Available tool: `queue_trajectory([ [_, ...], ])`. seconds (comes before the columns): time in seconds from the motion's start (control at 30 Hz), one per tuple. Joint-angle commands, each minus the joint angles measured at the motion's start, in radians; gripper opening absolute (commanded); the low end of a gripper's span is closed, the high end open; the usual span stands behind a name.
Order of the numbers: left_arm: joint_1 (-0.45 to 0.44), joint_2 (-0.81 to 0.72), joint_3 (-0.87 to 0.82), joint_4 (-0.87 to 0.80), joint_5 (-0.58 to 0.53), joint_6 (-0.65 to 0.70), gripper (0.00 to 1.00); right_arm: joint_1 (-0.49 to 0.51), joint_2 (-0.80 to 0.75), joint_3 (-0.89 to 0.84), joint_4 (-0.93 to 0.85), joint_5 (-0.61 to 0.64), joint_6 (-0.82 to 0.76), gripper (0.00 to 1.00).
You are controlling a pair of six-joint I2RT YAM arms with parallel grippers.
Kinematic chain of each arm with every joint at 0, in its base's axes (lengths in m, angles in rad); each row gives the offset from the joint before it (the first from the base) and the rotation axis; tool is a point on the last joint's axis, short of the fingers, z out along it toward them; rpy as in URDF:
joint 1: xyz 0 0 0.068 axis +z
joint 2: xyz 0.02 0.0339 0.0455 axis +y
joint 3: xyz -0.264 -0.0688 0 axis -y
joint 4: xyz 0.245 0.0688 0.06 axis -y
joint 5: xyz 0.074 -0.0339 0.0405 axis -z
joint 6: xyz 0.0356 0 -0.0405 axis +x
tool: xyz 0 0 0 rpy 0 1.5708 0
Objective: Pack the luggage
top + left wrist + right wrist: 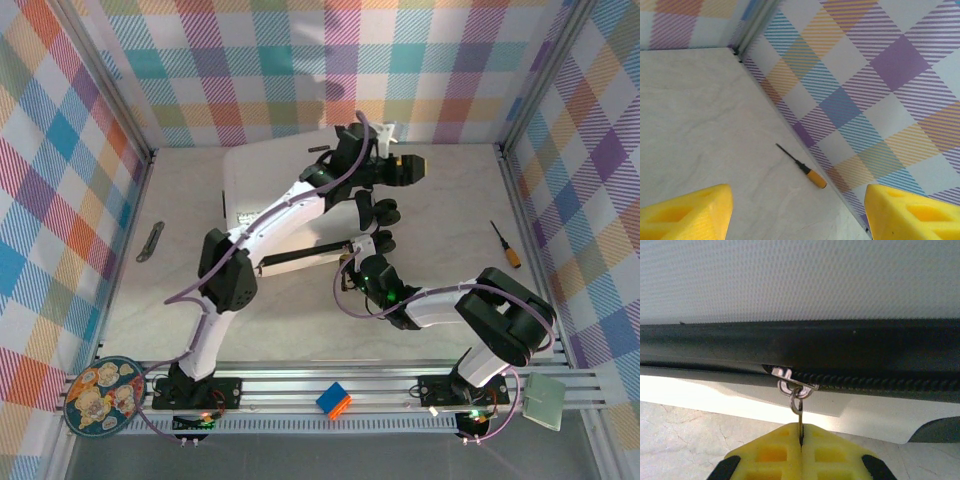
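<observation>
The bench [450, 210] holds the big white luggage [255, 180], lying in the middle near the far wall. The left end effector [797, 212] hangs with its fingers wide apart. A screwdriver [802, 166] lies by the right wall. The right end effector [801, 440] pinches the tiny zipper pull [796, 399] on the black seam.

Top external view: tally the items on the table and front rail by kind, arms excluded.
Suitcase: 1
Screwdriver: 1
Colour cube: 1
Patterned plate: 1
Pale green square pad: 1
Slim dark object: 1
Total: 6
</observation>
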Motion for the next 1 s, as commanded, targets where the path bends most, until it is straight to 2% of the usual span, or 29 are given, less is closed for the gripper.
queue_trajectory([
  [0.0, -0.038, 0.048, 0.142, -0.15, -0.034, 0.017, 0.69, 0.009, -0.033, -0.019, 0.025, 0.023, -0.015, 0.0],
  [0.13, -0.062, 0.072, 0.217, -0.347, -0.186, 0.084, 0.69, 0.009, -0.039, -0.021, 0.018, 0.035, -0.018, 0.0],
  [0.27, -0.073, 0.065, 0.216, -0.428, -0.211, 0.114, 0.69, 0.009, -0.032, -0.015, 0.016, 0.041, -0.022, 0.0],
  [0.37, -0.076, 0.074, 0.212, -0.443, -0.178, 0.121, 0.69, 0.009, -0.021, -0.009, 0.022, 0.036, -0.021, 0.0],
  [0.47, -0.083, 0.081, 0.212, -0.461, -0.19, 0.134, 0.69, 0.009, -0.011, -0.003, 0.028, 0.03, -0.02, 0.0],
  [0.6, -0.091, 0.082, 0.212, -0.491, -0.251, 0.154, 0.68, 0.009, -0.009, -0.004, 0.033, 0.035, -0.014, 0.0],
  [0.83, -0.096, 0.037, 0.128, -0.524, -0.453, 0.2, 0.67, 0.0, -0.065, -0.019, -0.029, 0.122, -0.007, 0.0],
  [0.97, -0.096, 0.015, 0.091, -0.526, -0.474, 0.208, 0.67, -0.045, -0.11, -0.031, -0.095, 0.146, 0.011, 0.0],
])
